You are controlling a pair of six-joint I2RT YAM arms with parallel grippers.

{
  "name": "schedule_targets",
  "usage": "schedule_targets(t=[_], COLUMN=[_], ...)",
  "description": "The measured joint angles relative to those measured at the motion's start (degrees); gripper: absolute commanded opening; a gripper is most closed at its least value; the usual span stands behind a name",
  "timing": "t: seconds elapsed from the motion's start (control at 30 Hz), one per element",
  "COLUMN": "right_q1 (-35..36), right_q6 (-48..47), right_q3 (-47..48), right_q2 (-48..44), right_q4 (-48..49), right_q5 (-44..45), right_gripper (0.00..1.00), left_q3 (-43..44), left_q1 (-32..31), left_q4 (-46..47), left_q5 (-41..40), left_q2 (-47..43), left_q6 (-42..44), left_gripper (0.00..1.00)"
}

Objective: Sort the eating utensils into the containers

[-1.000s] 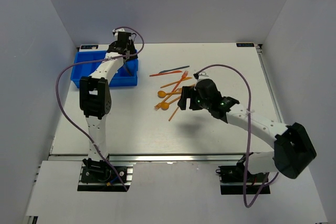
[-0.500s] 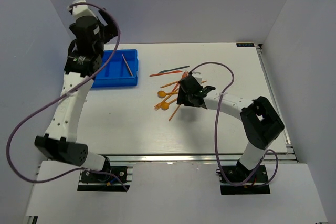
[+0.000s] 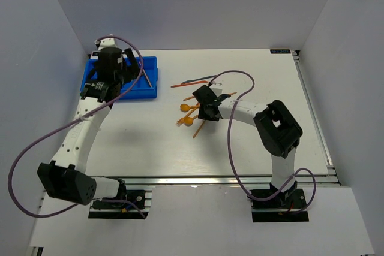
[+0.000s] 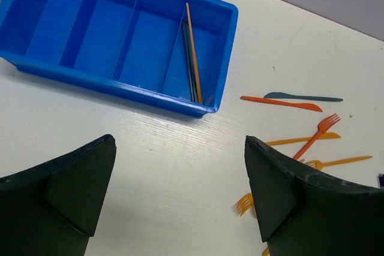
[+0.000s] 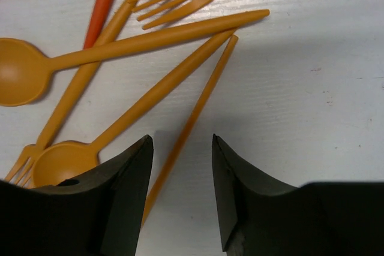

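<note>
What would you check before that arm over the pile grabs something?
1. The orange stick lies between the fingers of the right gripper: ok.
2. Fingers closed on it: not ok, gaps show on both sides.
3. The neighbouring spoon clear of the fingers: cannot tell, its bowl meets a finger's edge.
4. The left gripper open and empty: ok.
5. The blue tray has room beside the sticks in its end compartment: ok.

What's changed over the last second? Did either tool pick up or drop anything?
The left tool rose out of the blue tray and hangs open, empty; sticks lie in its end compartment. The right tool moved left over the loose utensils, jaws narrowing astride a thin orange stick, not gripping yet. Tray and utensils stayed put.
</note>
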Motion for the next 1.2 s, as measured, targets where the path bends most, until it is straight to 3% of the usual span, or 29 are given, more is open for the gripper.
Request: schedule_targets(t=[0.07, 0.2, 0.33, 0.53, 0.73, 0.87, 1.0, 1.2], right_q1=[0.0, 0.11, 0.07, -0.31, -0.5, -0.5, -0.5, -0.52], right_q6=[0.55, 2.08, 3.67, 4.17, 1.18, -0.24, -0.48, -1.36], right_q3=[0.35, 0.17, -1.68, -9.2, -18.32, -18.82, -18.82, -19.17], right_q2=[1.09, 1.2, 0.24, -5.11, -15.34, -21.2, -25.33, -32.26], right_q4=[-0.94, -1.57, -0.76, 2.64, 2.78, 2.73, 2.8, 6.56], right_q5=[0.2, 1.11, 1.81, 0.26, -4.02, -4.76, -5.18, -9.42], right_gripper=[0.42, 0.16, 0.0, 0.0, 0.0, 0.0, 0.0, 0.0], left_q3=[-1.79, -2.49, -3.15, -6.99, -20.11, -30.58, -35.12, -37.0], left_q1=[0.0, 0.0, 0.0, 0.02, -1.81, -11.08, -22.53, -27.32], left_q4=[-0.35, -0.07, 0.0, 0.42, 9.46, 19.61, 29.92, 41.35], left_q5=[0.39, 1.03, 2.08, 6.05, 19.87, 26.84, 32.33, 34.95], left_q2=[-3.02, -5.75, -5.86, -7.21, -10.4, -9.73, -6.4, -3.54], left_q6=[0.26, 0.68, 0.92, 1.01, -4.11, -9.4, -13.25, -16.2], left_gripper=[0.97, 0.97, 0.97, 0.97, 0.97, 0.97, 0.96, 0.89])
